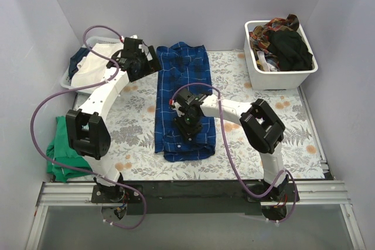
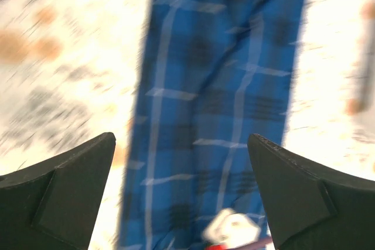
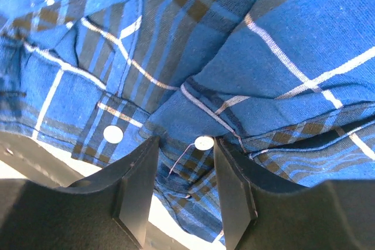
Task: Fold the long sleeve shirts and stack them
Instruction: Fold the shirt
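Top external view: the plaid shirt [image 1: 183,95] lies as a long strip on the bench [image 1: 252,95], its long axis running far to near. The right tool [image 1: 188,124], jaws half apart and gripping nothing, hangs over its near half. The left tool [image 1: 143,65], jaws wide apart, sits beside its far end.

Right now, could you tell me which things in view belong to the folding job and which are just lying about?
Belongs to the job:
dark blue plaid shirt, laid out mid-table

Lying about:
white bin of mixed clothes
basket of clothes, far left
green garment
floral table cloth
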Available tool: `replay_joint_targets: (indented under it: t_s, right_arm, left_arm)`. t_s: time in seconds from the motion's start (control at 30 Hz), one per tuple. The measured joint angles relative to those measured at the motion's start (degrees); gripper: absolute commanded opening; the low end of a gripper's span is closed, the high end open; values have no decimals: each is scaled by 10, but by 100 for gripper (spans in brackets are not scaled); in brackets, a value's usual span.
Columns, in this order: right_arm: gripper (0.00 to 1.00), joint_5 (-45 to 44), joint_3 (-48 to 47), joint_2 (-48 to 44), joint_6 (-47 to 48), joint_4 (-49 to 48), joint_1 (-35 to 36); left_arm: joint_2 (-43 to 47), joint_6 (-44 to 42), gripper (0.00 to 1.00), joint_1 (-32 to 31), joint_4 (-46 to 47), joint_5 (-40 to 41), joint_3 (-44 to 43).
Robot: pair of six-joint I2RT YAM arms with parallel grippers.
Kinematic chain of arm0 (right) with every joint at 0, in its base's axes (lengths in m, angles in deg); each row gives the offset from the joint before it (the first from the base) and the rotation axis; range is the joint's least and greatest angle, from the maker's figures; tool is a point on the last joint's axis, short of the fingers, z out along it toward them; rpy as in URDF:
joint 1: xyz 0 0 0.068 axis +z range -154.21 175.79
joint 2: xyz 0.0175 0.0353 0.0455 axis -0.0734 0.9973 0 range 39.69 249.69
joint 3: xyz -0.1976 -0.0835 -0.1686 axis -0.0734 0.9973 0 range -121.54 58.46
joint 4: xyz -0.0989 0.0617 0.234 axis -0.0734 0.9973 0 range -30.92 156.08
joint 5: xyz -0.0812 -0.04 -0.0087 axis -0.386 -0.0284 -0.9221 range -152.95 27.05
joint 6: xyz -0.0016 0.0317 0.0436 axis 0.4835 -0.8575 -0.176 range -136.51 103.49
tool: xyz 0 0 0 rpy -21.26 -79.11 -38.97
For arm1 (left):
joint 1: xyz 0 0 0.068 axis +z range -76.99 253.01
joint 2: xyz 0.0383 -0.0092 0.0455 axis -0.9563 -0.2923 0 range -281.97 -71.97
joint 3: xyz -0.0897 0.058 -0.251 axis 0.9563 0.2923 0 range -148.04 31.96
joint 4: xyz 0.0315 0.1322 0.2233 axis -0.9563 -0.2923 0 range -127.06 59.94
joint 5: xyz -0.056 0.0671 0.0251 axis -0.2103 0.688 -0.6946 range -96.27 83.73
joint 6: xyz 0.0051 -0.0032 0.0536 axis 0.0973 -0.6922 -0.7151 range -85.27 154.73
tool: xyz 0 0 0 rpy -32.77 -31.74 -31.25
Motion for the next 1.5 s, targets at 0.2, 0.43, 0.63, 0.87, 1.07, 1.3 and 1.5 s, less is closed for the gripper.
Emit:
replay_joint_targets:
  t_s: [0.2,0.43,0.63,0.87,1.07,1.3,1.5]
  right_arm:
    - [56,-43,1,-34,-7,-30,5]
    - [73,-87,18,-195,-28,-72,-10]
    - [75,-55,140,-284,-70,-94,-102]
    - [76,-14,255,-292,-75,-72,-146]
    - [75,58,292,-315,-77,-100,-162]
    - [75,108,344,-315,-87,-126,-182]
    - [75,142,376,-313,-100,-161,-187]
  left_arm:
    - [48,3,98,23,-69,9,109]
    - [130,-2,98,19,-102,-54,183]
    - [197,19,98,18,-109,-88,285]
    - [236,69,98,6,-109,-115,405]
    - [233,89,98,-3,-85,-149,450]
    - [233,104,96,-5,-82,-155,481]
    - [226,119,82,-5,-53,-186,508]
